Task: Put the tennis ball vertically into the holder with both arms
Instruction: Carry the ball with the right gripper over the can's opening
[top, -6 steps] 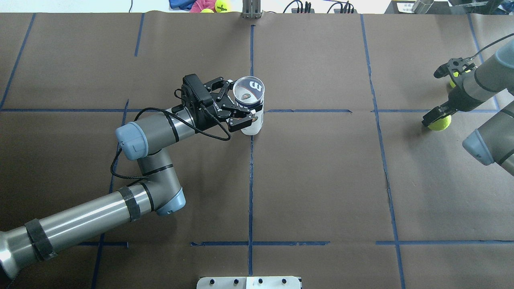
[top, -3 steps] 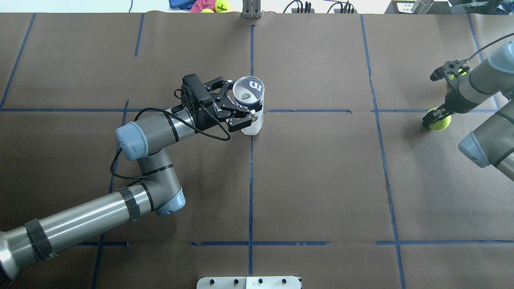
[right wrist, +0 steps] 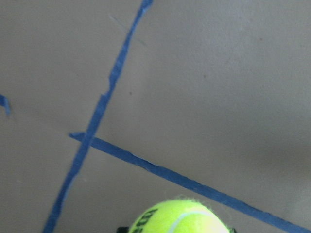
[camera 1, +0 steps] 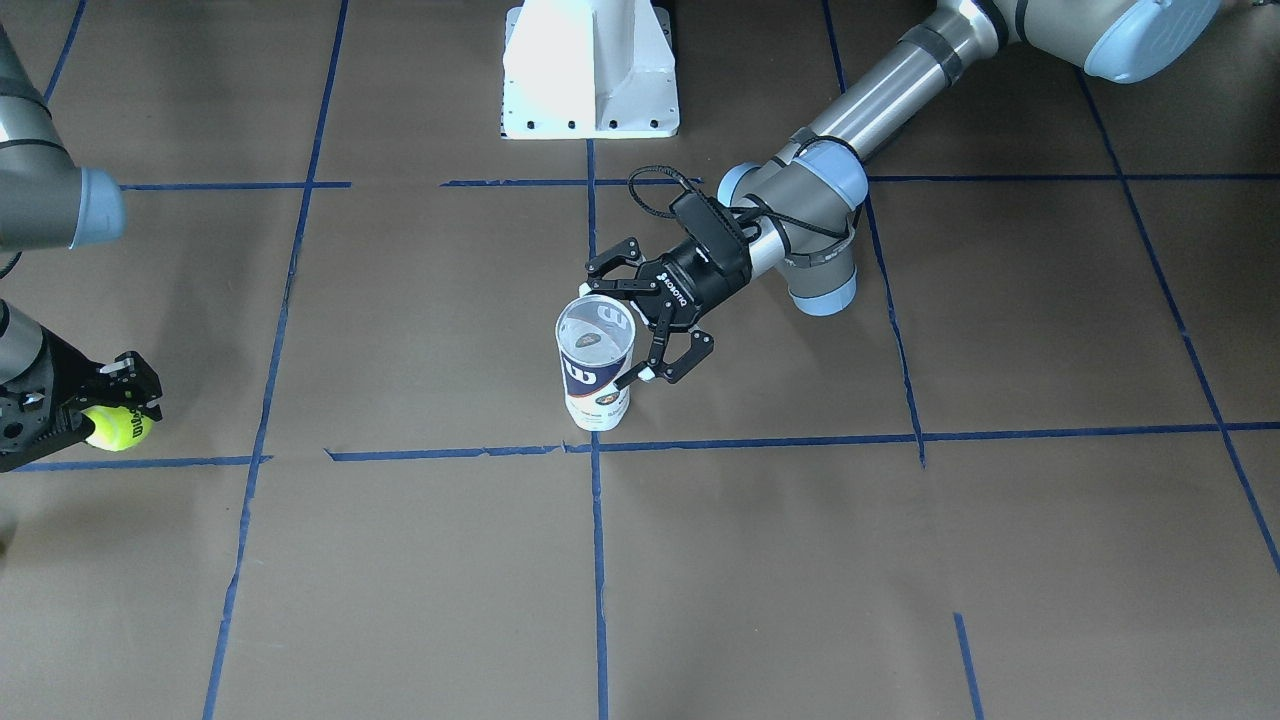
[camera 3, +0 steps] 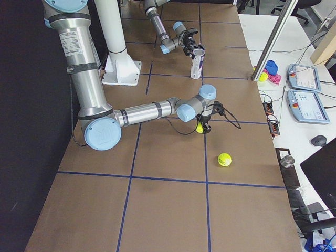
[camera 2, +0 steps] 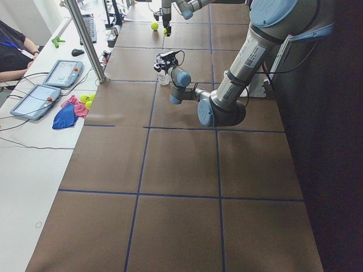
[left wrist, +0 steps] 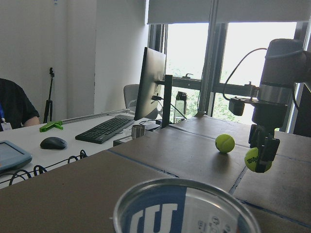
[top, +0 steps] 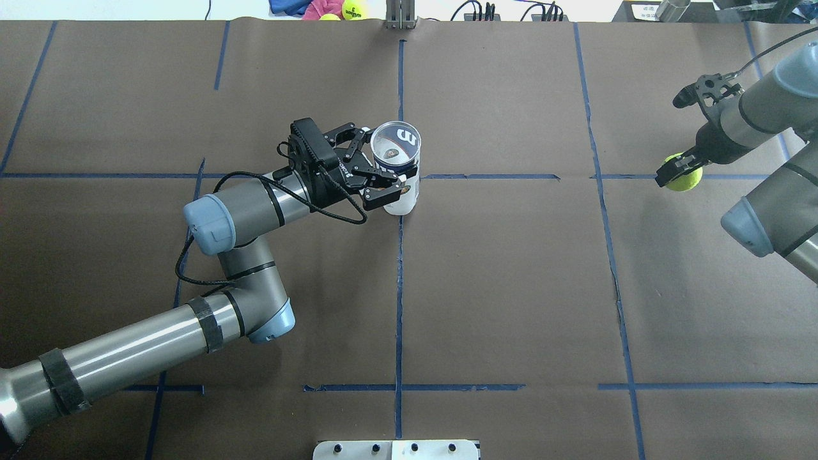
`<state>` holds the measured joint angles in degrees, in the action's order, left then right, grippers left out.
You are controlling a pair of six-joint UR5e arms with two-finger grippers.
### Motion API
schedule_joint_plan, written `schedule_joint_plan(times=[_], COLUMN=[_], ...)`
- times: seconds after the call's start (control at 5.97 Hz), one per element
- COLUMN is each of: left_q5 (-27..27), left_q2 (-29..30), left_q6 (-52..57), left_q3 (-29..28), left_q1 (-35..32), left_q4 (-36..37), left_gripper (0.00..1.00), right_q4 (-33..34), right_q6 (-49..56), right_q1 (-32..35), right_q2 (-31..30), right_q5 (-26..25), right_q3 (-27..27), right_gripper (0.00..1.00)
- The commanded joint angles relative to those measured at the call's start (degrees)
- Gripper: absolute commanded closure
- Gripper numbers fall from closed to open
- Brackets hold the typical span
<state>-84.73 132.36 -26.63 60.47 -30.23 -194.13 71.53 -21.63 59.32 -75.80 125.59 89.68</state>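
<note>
The holder [top: 397, 167] is a clear Wilson can with a navy and white label. It stands upright and open-topped near the table's middle [camera 1: 596, 372]. My left gripper [top: 385, 163] reaches in from the side, its fingers open around the can's upper half. The can's rim fills the bottom of the left wrist view [left wrist: 184, 208]. My right gripper [top: 679, 172] is shut on the tennis ball [top: 684, 179] and holds it just above the table at the far right. The ball also shows in other views [camera 1: 117, 428] [right wrist: 177, 217] [left wrist: 256, 159].
A second tennis ball [camera 3: 224, 159] lies on the table beyond the right gripper [left wrist: 225, 143]. The white pedestal base [camera 1: 590, 70] stands at the robot's side. A metal post [top: 401, 16], cloth and more balls [top: 351, 9] sit at the far edge.
My right gripper has lifted the tennis ball off the table and carried it a little leftward and away. The left arm and the holder have not moved.
</note>
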Motion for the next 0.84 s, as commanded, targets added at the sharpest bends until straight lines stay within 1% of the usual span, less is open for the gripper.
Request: schedule_joint_plan(times=[0.0,0.17,0.34,0.5,0.67], left_q5=[0.0,0.0,0.0,0.0,0.0], left_q2=[-0.1,0.0,0.0,0.2,0.1], left_q6=[0.0,0.0,0.0,0.0,0.0], left_q3=[0.0,0.0,0.0,0.0,0.0], left_q1=[0.0,0.0,0.1,0.2,0.2], left_q4=[0.2,0.2,0.2,0.5,0.5], left_gripper=[0.05,0.05,0.05,0.05,0.05], right_q4=[11.3,17.2,21.7,26.2,30.3], right_q6=[-10.5,-15.8,-23.6,-31.9,-36.1], right_q1=[-1.3,-3.0,-5.3,-7.4,-9.8], right_q2=[7.6,13.1,17.7,24.0,29.5], right_q5=[0.0,0.0,-0.1,-0.3,-1.3], right_q3=[7.6,9.4,12.3,12.7,12.4], right_gripper=[0.95,0.95,0.96,0.97,0.97])
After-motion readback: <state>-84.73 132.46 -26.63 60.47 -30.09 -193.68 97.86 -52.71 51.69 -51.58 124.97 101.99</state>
